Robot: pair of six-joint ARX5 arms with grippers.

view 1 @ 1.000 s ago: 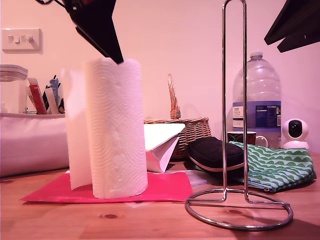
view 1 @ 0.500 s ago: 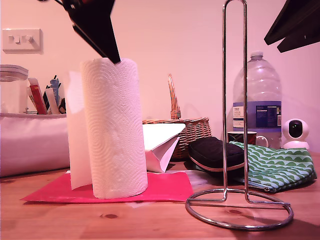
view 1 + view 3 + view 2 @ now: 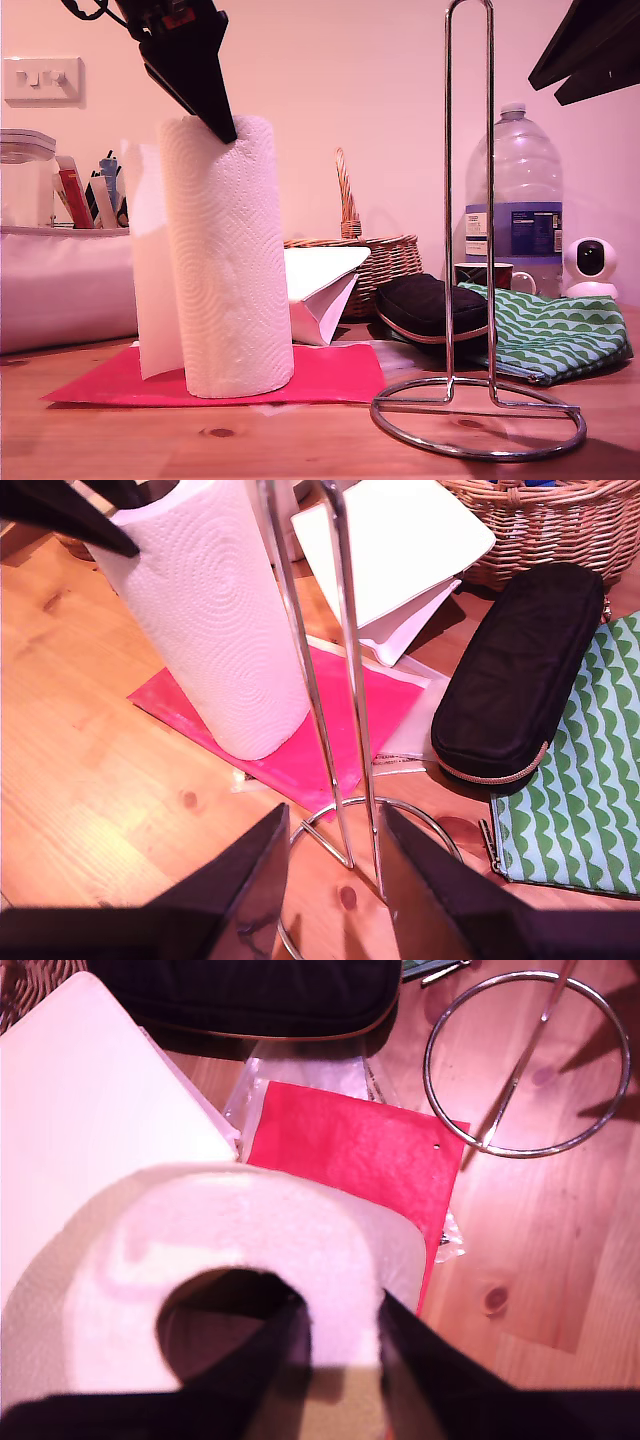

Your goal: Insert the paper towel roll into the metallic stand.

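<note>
The paper towel roll (image 3: 225,260) stands on a red mat, leaning slightly toward the exterior view's left, with a loose sheet hanging on that side. My first gripper (image 3: 225,125) comes down onto its top and is shut on the roll's wall (image 3: 250,1250), one finger inside the hollow core and one outside (image 3: 340,1305). The metallic stand (image 3: 448,200) rises from its ring base (image 3: 428,1060) at the exterior view's right, apart from the roll. My second gripper (image 3: 590,50) hangs high beside the stand's top, open and empty (image 3: 335,825), with the stand's loop (image 3: 352,680) seen beyond its fingers.
A red mat (image 3: 330,375) lies under the roll. Behind it are a folded white paper bag (image 3: 320,285), a wicker basket (image 3: 385,255), a black case (image 3: 430,305), a green patterned pouch (image 3: 555,335), a water bottle (image 3: 513,200) and a small white camera (image 3: 591,265).
My first gripper has shifted toward the exterior view's left and sunk a little into the roll's top. The roll's top has leaned that way with it. The second gripper has not moved.
</note>
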